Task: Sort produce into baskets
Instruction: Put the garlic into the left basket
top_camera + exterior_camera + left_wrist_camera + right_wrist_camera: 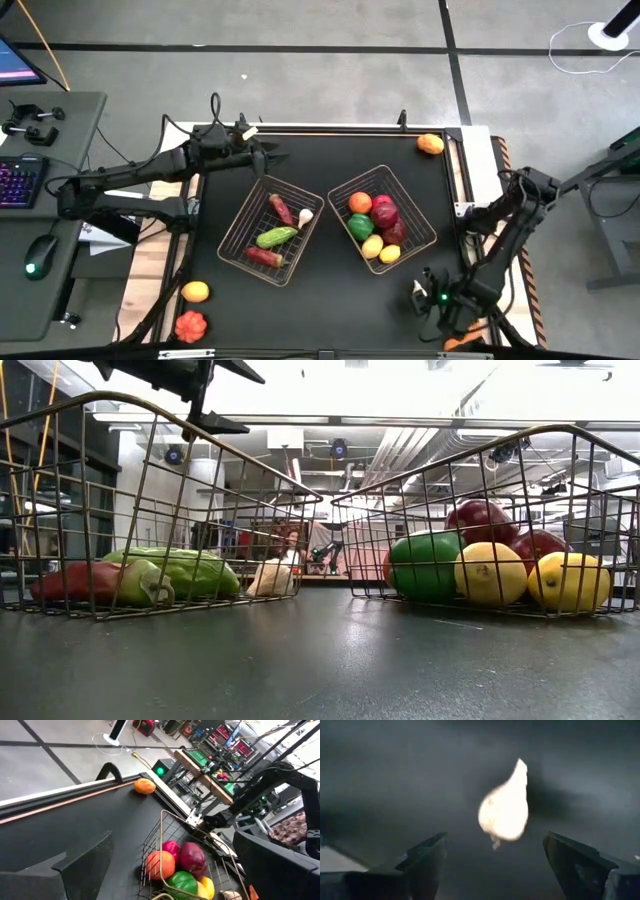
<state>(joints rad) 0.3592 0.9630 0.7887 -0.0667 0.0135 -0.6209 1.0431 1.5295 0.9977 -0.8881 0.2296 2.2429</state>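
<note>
Two wire baskets stand mid-table. The left basket holds red, green and white produce. The right basket holds orange, dark red, green and yellow produce. My left gripper hangs open above the left basket's far corner and holds nothing. My right gripper is open near the table's near right corner, pointing down. A white bulb-shaped piece lies on the black tabletop below it, and the fingers stand on either side without touching it.
Loose produce lies on the table: an orange piece at the far right corner, a yellow-orange one and a red-orange one at the near left, and another orange one at the near right edge. Black tabletop lies between the baskets and the near edge.
</note>
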